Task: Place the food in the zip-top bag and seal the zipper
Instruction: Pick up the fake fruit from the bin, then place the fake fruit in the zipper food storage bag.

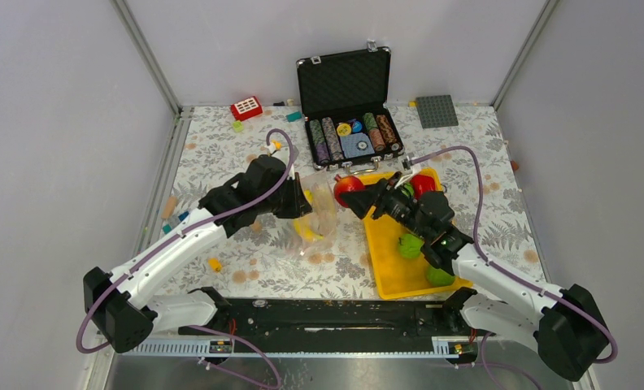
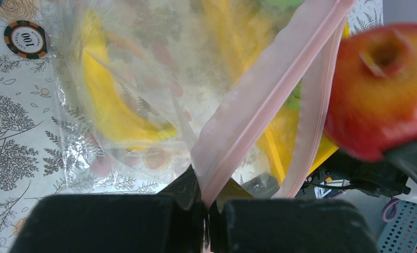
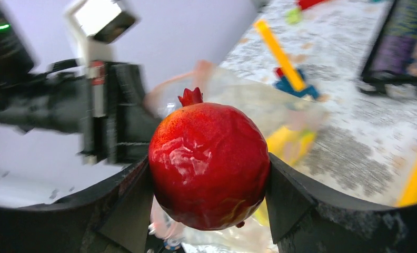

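Note:
The clear zip-top bag [image 1: 322, 213] lies at the table's middle with a yellow banana [image 1: 306, 231] inside. My left gripper [image 1: 298, 201] is shut on the bag's pinkish zipper strip [image 2: 259, 100] and holds the mouth up; the banana [image 2: 103, 103] shows through the plastic. My right gripper [image 1: 366, 197] is shut on a red pomegranate [image 1: 349, 186], held just right of the bag's mouth and above the table. It fills the right wrist view [image 3: 209, 163], with the bag [image 3: 280, 105] behind it. Green fruits [image 1: 411, 245] and a red one [image 1: 423, 184] lie on the yellow tray [image 1: 388, 272].
An open black case of poker chips [image 1: 347, 106] stands at the back. A red brick [image 1: 245, 107] and a grey baseplate [image 1: 437, 111] lie near the back wall. A loose poker chip [image 2: 26, 39] lies beside the bag. Small bricks are scattered at the left.

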You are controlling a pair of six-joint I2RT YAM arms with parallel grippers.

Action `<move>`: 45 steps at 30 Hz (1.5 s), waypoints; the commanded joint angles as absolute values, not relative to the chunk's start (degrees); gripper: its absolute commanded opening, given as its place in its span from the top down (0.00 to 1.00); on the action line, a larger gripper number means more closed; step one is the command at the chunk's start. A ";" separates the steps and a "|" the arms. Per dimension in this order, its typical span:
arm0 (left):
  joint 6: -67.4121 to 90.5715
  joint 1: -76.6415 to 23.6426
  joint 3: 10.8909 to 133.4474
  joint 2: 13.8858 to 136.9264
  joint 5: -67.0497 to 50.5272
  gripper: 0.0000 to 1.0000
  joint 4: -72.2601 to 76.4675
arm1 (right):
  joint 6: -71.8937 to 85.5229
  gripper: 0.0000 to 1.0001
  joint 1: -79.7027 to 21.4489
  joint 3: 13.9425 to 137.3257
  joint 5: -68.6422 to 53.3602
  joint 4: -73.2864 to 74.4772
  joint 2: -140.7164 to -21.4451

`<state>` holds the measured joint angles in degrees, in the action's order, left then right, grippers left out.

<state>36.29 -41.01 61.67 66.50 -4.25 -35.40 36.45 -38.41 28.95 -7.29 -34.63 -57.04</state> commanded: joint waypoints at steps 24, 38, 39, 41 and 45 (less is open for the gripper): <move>36.74 -40.92 61.10 64.85 -2.38 1.00 -33.92 | 21.94 0.35 -48.85 48.30 0.22 -11.89 -67.42; 36.50 -40.86 61.24 65.65 -1.74 1.00 -34.00 | 19.21 0.00 -49.98 48.97 -2.60 -9.57 -64.17; 36.50 -40.85 61.28 65.90 -1.74 1.00 -34.06 | 19.22 0.00 -50.01 48.68 -2.93 -9.60 -63.39; 36.40 -40.74 61.43 66.13 -1.74 1.00 -33.98 | 19.49 0.00 -50.01 48.26 -2.87 -8.93 -61.71; 36.22 -40.53 61.64 66.60 -2.32 1.00 -33.41 | 21.30 0.00 -49.92 47.48 4.04 -4.69 -57.63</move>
<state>36.88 -40.91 60.97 66.48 -2.83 -35.09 20.58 -49.52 47.77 -1.43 -7.92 -62.28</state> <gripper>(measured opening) 0.006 0.994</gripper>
